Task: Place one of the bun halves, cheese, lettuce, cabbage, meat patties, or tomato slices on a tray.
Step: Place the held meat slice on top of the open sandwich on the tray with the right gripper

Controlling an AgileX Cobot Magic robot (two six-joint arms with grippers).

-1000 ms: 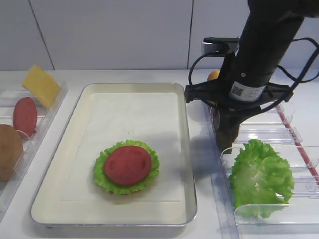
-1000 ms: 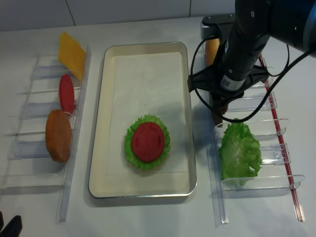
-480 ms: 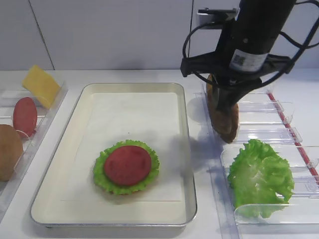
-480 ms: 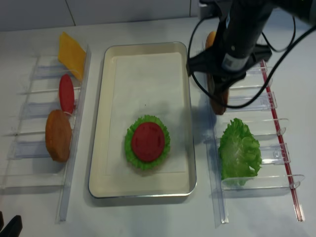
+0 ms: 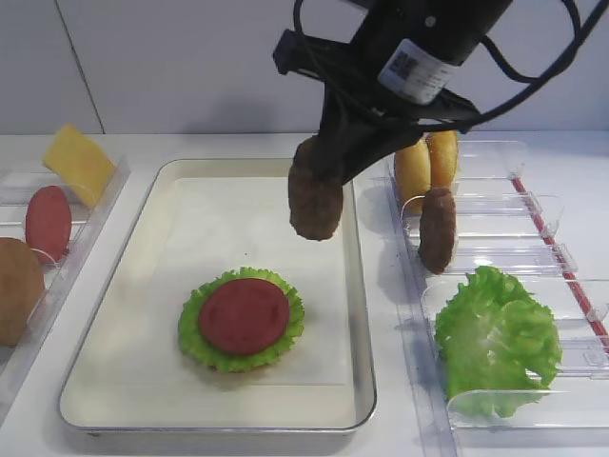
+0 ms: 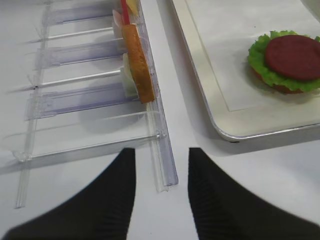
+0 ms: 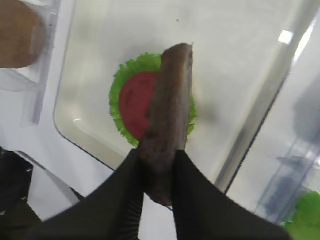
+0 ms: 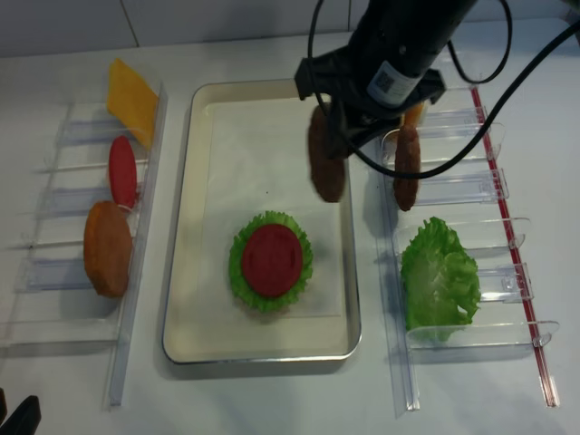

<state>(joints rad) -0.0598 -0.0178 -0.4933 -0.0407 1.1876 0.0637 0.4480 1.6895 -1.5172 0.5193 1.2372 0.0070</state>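
Exterior high view: the right gripper (image 5: 328, 176), upper centre of frame, is clamped on a dark brown rough round meat patty (image 5: 315, 198), suspended edge-down above the large silver metal tray (image 5: 360, 314) with cream liner.

Right wrist view: the patty sits upright between closed fingers (image 7: 122, 200), over a red tomato slice (image 7: 135, 102) on green frilly lettuce (image 7: 122, 82).

Left wrist view: the left gripper (image 6: 157, 195), at bottom centre, stands apart with nothing between its fingers, above the white counter (image 6: 90, 210).

My right hand (image 7: 159, 167) hides the upper end of the meat patty (image 7: 166, 120) it pinches, and the patty covers part of the tomato slice (image 7: 136, 102) below. In the overhead views my arm blocks the buns (image 5: 426, 168). The left rack's bun half (image 5: 17, 288) is cut by the frame edge.
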